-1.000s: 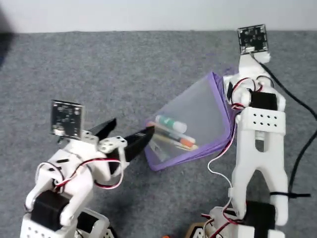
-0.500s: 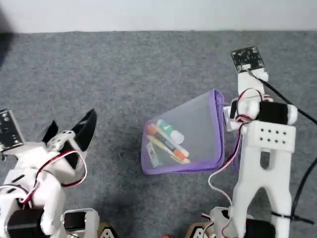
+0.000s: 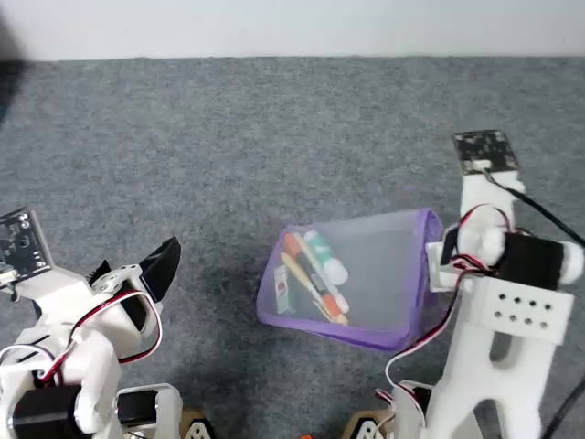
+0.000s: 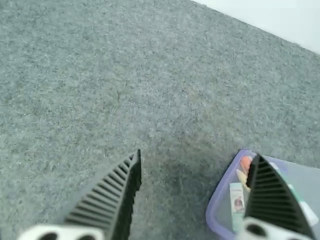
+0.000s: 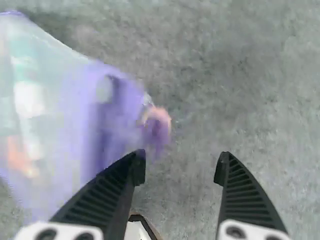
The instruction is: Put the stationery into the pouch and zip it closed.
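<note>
The clear pouch (image 3: 366,274) with purple trim lies on the grey carpet in the middle. Several pens and a glue stick (image 3: 311,273) sit inside it at its left end. My left gripper (image 3: 131,267) hovers open well to the left of the pouch, nothing between its fingers. In the left wrist view the gripper (image 4: 197,157) frames bare carpet, with the pouch's corner (image 4: 225,210) behind one finger (image 4: 270,195). My right arm (image 3: 498,302) stands at the pouch's right end. My right gripper (image 5: 180,156) is open just short of the purple zip pull (image 5: 156,122) on the pouch (image 5: 60,125).
Grey carpet (image 3: 228,137) covers the table up to a white wall at the back. A black cable (image 3: 548,215) trails off the right arm toward the right edge. The arm bases crowd the front edge.
My left gripper pulled away from the pouch's mouth to the far left. My right arm drew back toward the front, and the pouch swung round and slid forward with it.
</note>
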Robot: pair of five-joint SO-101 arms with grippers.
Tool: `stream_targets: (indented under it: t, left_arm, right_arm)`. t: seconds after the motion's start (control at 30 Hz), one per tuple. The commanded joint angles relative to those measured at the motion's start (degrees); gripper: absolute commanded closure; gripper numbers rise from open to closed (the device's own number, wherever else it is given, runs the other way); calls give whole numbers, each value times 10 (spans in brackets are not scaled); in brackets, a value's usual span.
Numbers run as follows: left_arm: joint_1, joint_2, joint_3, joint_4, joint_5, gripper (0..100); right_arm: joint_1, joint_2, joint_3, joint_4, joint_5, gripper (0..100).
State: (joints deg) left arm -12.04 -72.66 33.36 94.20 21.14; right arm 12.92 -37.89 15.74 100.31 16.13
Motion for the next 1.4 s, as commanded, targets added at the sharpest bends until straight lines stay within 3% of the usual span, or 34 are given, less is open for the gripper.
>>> stream_targets:
  t: [0.0, 0.27, 0.47, 0.6, 0.67, 0.77, 0.87, 0.97, 1.07, 1.37]
  left_arm:
    - [-3, 0, -18, 2, 7, 672]
    - [1, 0, 34, 0, 7, 672]
    - [2, -1, 80, -2, 6, 673]
    - [2, -52, 114, -14, 4, 677]
    - [3, -98, 160, -40, -2, 714]
    - [1, -180, 243, -88, -48, 845]
    - [2, -269, 314, -131, -100, 995]
    - [2, -326, 369, -165, -143, 978]
    - [2, -304, 397, -181, -161, 987]
    - [3, -301, 528, -195, -164, 986]
  right_arm:
    - [16, -50, 10, 25, -3, 764]
    - [-4, -212, 148, 20, 36, 764]
    - [-18, -320, 217, -47, -62, 764]
    - [-18, -364, 268, -69, -84, 764]
    - [-18, -385, 306, -84, -84, 764]
    - [-18, -414, 359, -120, -88, 770]
    - [-19, -444, 401, -166, -107, 854]
    - [-19, -463, 440, -197, -113, 997]
    - [-19, -481, 476, -208, -113, 951]
    - [-88, -530, 591, -235, -108, 990]
